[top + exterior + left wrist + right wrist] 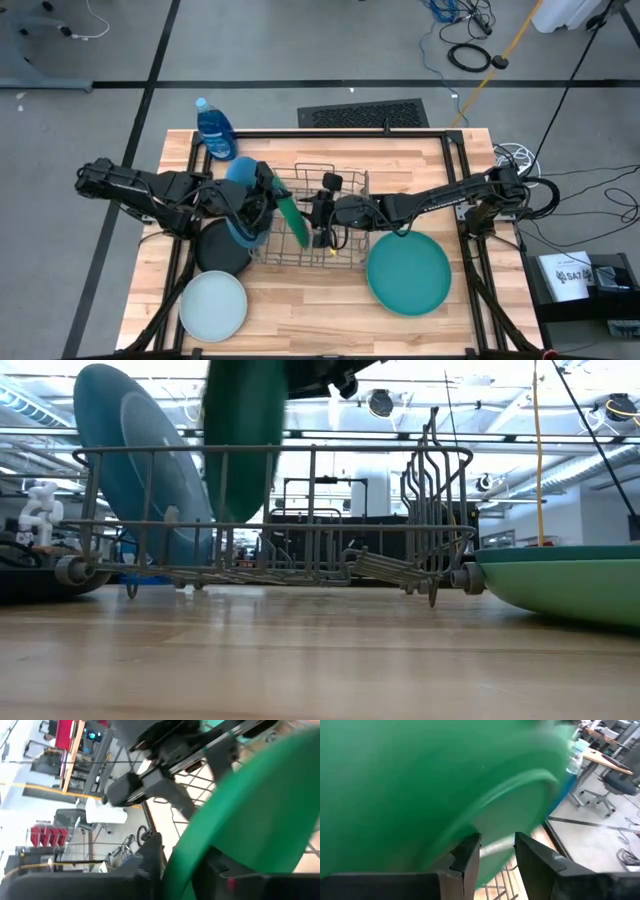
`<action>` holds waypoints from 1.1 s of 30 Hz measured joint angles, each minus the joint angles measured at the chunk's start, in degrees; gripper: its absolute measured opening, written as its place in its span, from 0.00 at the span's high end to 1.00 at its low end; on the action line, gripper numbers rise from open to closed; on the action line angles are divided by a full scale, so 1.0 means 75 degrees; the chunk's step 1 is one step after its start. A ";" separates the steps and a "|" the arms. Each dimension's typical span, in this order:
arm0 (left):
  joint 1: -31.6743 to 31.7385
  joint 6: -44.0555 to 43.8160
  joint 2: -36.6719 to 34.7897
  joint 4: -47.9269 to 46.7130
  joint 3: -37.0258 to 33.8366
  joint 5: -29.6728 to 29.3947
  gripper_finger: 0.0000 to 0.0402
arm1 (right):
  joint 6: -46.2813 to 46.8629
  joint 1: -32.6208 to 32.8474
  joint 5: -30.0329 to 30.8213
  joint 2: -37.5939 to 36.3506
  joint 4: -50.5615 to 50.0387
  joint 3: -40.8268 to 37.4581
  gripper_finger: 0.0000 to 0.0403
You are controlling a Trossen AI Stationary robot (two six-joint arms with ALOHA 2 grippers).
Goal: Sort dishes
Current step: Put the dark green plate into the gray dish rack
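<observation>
No words can be read anywhere. The blue soap bottle (pixel 213 126) at the back of the tabletop (pixel 330 320) has a label, but it is too small to read.

The dark green plate (pixel 293 219) is in the wire rack (pixel 345 215) in the middle of the tabletop. It stands on its edge, almost straight up. From above it looks like a thin line that runs from the back of the tabletop to the front, leaning a little. Its flat faces point to the left and the right. In the low view its bottom edge hangs a bit above the floor of the rack.

The right gripper (pixel 495 842) is at the right face of this plate. Its two fingers (pixel 466 854) are a little way apart, and the rim of the plate sits in the gap. The left gripper (pixel 262 205) is at the other side of the plate, over the left end of the rack. Its fingers are only a little way apart.

The big blue plate (pixel 130 465) also stands on its edge in the left end of the rack, just beside the green one.

The other plates lie flat on the tabletop. The black plate (pixel 222 252) is just left of the rack, at the front. The pale blue-white plate (pixel 213 305) is in front of the black one. The light green plate (pixel 408 273) is to the right of the rack, near the front.
</observation>
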 joint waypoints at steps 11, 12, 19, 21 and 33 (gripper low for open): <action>0.0014 -0.0200 0.0003 0.0021 0.0012 -0.0574 0.65 | 0.0073 0.0000 -0.0372 0.0017 0.0017 0.0006 0.71; 0.0009 -0.0198 0.0003 0.0020 0.0012 -0.0569 0.66 | 0.0071 -0.0007 -0.0362 0.0017 0.0023 0.0006 0.71; 0.0009 -0.0713 0.0000 -0.0073 0.0012 -0.0498 0.74 | 0.0023 -0.0150 -0.0318 0.0017 0.0412 0.0006 0.71; 0.0012 -0.0710 0.0003 -0.0140 0.0012 -0.0550 0.79 | 0.0023 -0.0186 -0.0318 0.0017 0.0435 0.0006 0.71; -0.0092 0.0073 -0.0041 -0.0713 0.0009 -0.1284 0.99 | 0.0049 -0.0238 -0.0162 0.0015 0.0494 0.0006 0.71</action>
